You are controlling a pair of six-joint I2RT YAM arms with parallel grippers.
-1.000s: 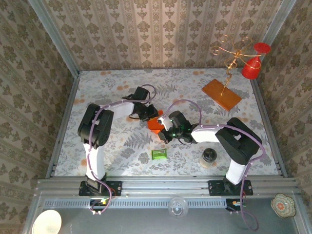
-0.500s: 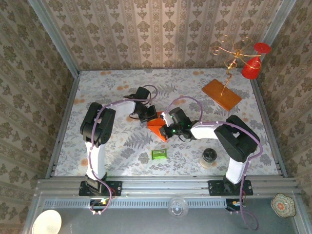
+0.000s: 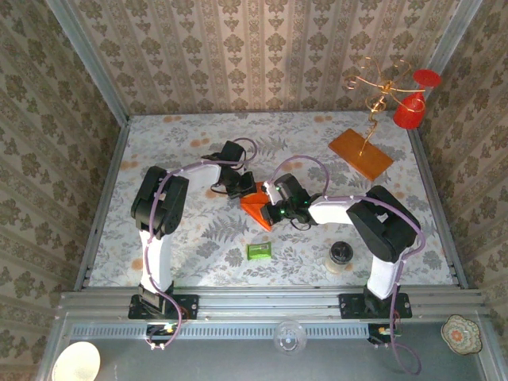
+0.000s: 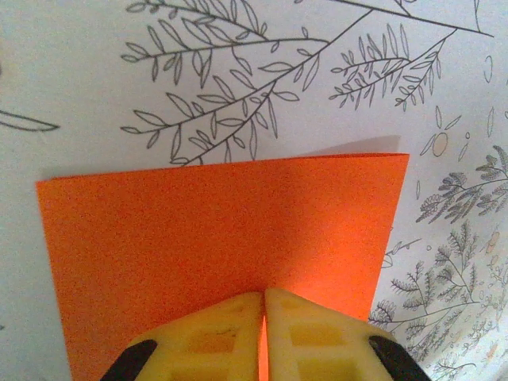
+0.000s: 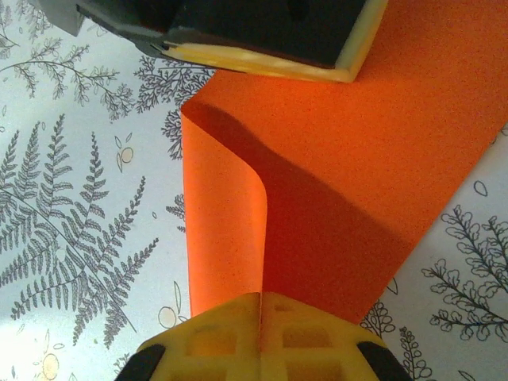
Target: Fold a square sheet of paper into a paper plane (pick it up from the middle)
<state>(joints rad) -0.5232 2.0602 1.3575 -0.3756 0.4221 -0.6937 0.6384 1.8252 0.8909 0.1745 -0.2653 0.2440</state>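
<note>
— Whereabouts of the square sheet of paper (image 3: 254, 211)?
— Middle of the tabletop (image 3: 182, 151), caught between both arms. Left jaws shut on top of the sheet from 10 o'clock in the top view, right jaws closed on it from 3 o'clock, nothing but paper between their pads.
— Shape?
— Doubled over, judging by the left wrist view: straight folded edge at 12 o'clock from the jaws. In the right wrist view, one flap standing up in a soft roll, not pressed flat, its line running 12 to 6 straight into the jaws.
— Material?
— Thin, matte, bright orange, faintly grainy; limp enough to bow. Smooth fern print underneath.
— Nearer arm for the crease?
— Probably the right, sitting on the roll's line; left as anchor.
</note>
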